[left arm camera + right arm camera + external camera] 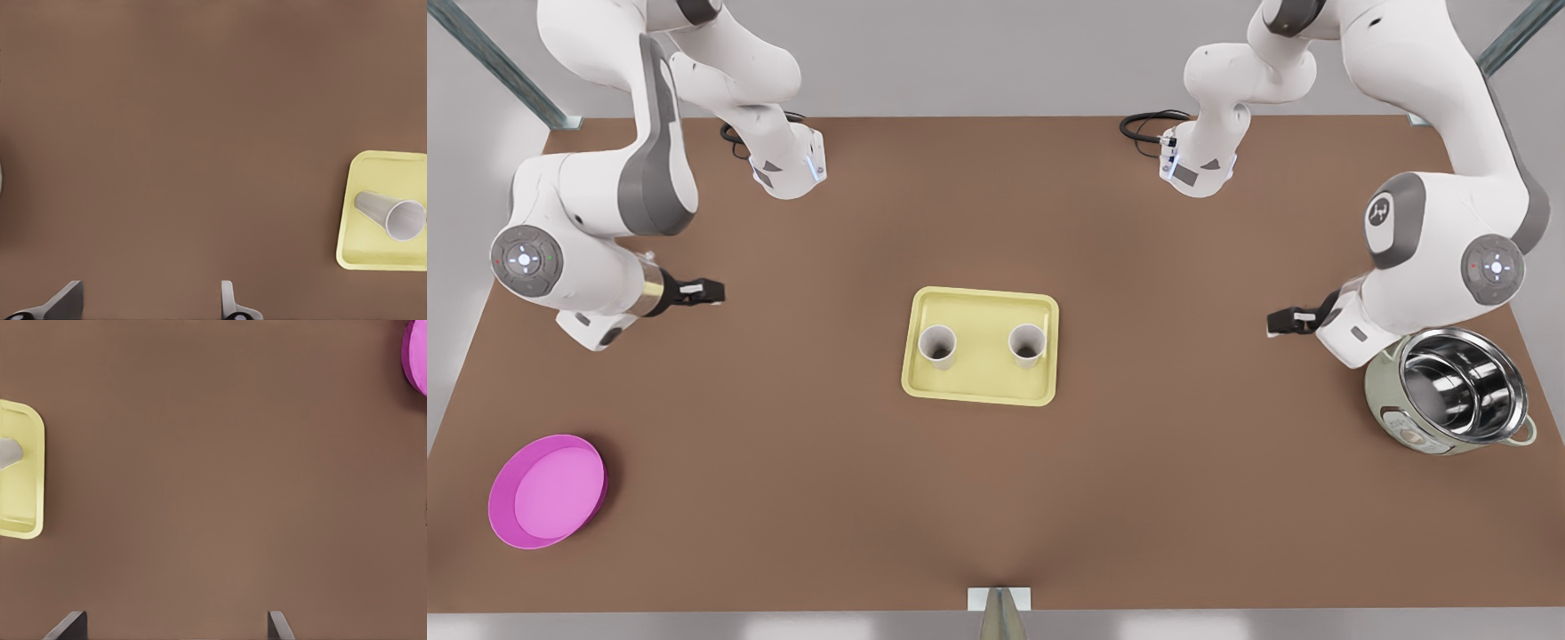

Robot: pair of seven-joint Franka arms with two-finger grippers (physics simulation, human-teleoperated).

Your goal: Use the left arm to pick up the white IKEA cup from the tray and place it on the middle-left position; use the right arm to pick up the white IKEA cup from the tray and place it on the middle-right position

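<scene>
Cups (938, 346) on tray (980, 384), well apart from both jaws.

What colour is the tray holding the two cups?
Pale yellow; the tray shows best in the front view.

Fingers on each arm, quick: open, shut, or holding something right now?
Left gripper: fingers open, holding nothing, above bare table.
Right gripper: fingers open, holding nothing, above bare table.
</scene>
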